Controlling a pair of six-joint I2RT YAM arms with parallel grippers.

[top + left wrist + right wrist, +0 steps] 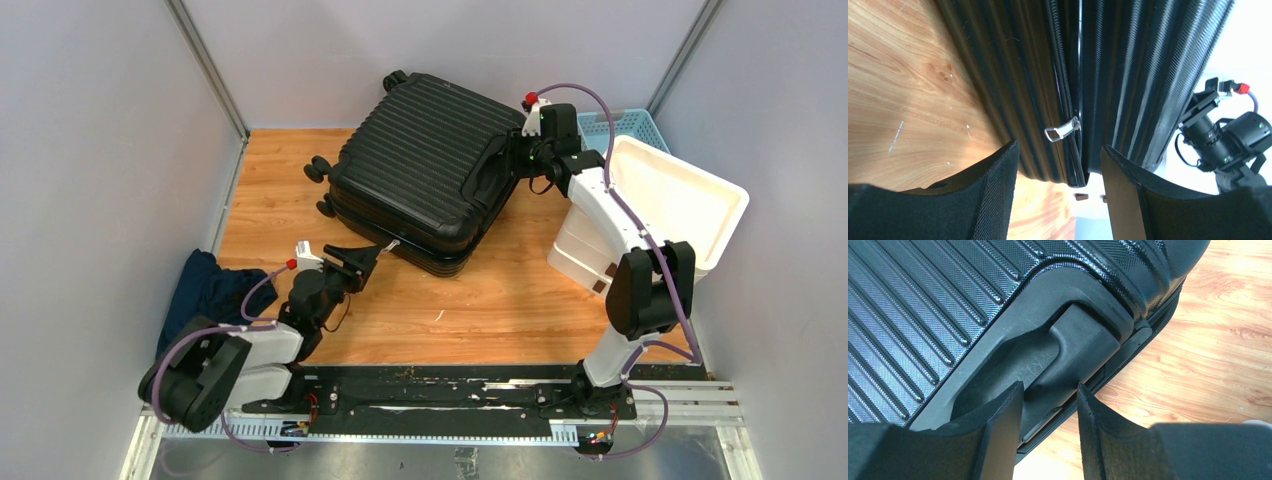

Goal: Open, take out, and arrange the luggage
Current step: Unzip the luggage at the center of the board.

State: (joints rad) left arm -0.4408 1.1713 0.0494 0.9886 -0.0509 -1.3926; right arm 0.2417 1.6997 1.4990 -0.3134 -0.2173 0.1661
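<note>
The luggage (420,165), a big black ribbed hard-shell case, lies flat on the wooden floor with its wheels (320,170) to the left. My left gripper (372,256) sits at its near front edge, open. In the left wrist view a silver zipper pull (1063,131) hangs free on the zip seam just ahead of the left gripper (1058,150), touched by neither finger. My right gripper (512,160) is at the case's right end. In the right wrist view its fingers (1003,415) straddle the black handle (1083,345) and press on it.
A white stacked drawer unit (665,205) stands tilted at the right, behind the right arm. A light-blue mesh basket (628,127) sits behind it in the back corner. A dark blue cloth (205,288) lies by the left wall. Grey walls close in on both sides.
</note>
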